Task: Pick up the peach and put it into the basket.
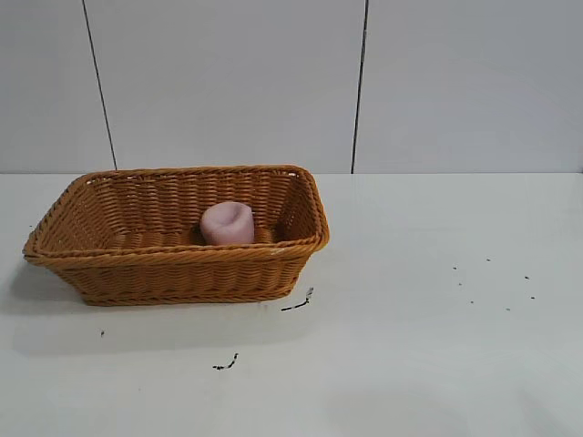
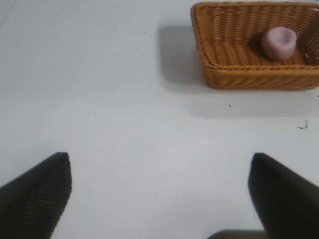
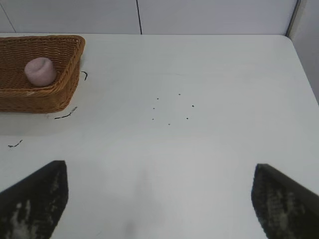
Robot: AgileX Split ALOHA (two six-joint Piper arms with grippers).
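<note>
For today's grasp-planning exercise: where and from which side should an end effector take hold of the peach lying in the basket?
Grip the peach across its rounded sides, coming down from above. The basket walls rise around it and block a sideways approach, while its dimpled top is exposed.

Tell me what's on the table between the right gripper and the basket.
Nothing solid: in the right wrist view, only bare table with small dark marks lies between the open right gripper and the basket.

The peach [image 1: 227, 223] was pale pink and matte against the orange-brown weave of the basket [image 1: 173, 273]. The desk [image 1: 437, 346] was white, flecked with small black specks beside the basket; both hands' fingers [image 2: 35, 194] were black.
</note>
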